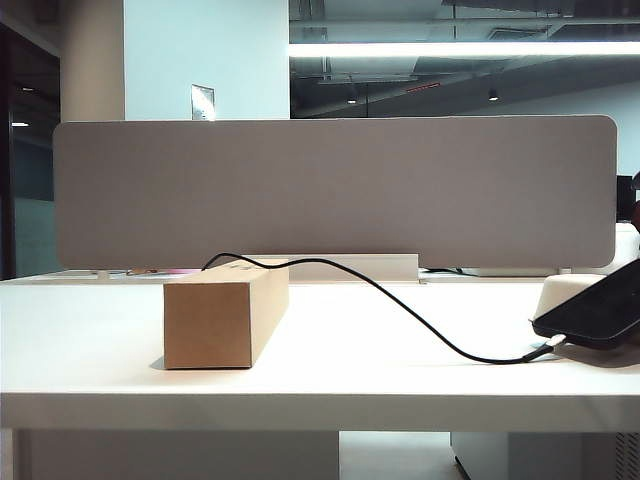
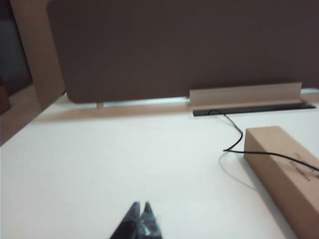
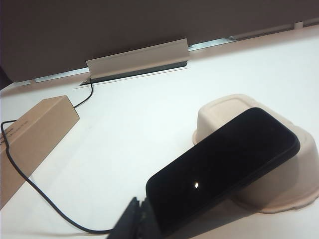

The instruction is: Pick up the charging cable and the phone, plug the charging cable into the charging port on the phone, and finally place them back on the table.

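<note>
Just beyond the right pincer (image 3: 138,215), whose fingers are pressed together on nothing, the phone (image 3: 224,167) lies tilted, its far end propped on an off-white rounded stand (image 3: 299,169) and its near end down at the white bench (image 3: 149,134). The pincer's dark tips sit right at that near end; whether they touch it cannot be told. The charging cable (image 3: 35,186) curves in along the bench to the same end of the phone, beside the pincer.

In the exterior view neither pincer shows. There the phone (image 1: 595,310) leans at the right edge, and the charging cable (image 1: 400,305) runs from a cardboard box (image 1: 222,315) down across the bench (image 1: 100,340) to its small plug at the phone's lower end; whether the plug is seated in the port cannot be told.

The left pincer (image 2: 140,215) is also closed and empty, over bare bench (image 2: 99,164). Well ahead of it and to one side lies the cardboard box (image 2: 284,174), with the charging cable (image 2: 238,137) draped over it and leading back to a slot in front of the grey divider panel (image 2: 189,45).
</note>
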You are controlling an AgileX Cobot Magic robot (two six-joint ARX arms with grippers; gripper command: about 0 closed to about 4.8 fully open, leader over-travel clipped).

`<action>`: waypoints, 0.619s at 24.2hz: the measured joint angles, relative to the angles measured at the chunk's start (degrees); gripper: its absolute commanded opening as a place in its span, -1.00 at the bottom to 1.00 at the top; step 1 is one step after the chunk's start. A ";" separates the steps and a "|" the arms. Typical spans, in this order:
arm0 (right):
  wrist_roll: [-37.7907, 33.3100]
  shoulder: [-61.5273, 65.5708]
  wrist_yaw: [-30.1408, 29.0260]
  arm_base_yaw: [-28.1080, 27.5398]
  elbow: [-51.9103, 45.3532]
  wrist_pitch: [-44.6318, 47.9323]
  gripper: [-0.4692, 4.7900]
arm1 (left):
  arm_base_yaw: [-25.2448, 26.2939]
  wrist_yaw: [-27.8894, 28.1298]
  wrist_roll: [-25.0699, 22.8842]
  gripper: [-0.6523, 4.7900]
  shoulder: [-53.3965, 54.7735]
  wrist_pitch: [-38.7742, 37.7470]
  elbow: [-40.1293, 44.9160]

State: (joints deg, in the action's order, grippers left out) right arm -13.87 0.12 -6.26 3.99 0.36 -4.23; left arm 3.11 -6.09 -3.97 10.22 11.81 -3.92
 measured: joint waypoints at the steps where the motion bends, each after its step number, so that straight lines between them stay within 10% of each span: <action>1: 0.00 0.00 0.00 0.00 0.00 0.00 -0.84 | 0.17 -0.07 0.61 -0.78 -2.99 0.04 1.84; 15: 0.00 0.00 0.00 0.02 0.00 0.02 -0.84 | 0.20 2.10 0.98 -0.78 -10.43 -6.32 3.65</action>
State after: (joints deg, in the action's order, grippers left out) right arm -13.87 0.12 -6.26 4.01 0.36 -4.21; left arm 3.31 -3.99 -2.98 -0.21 5.50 -0.27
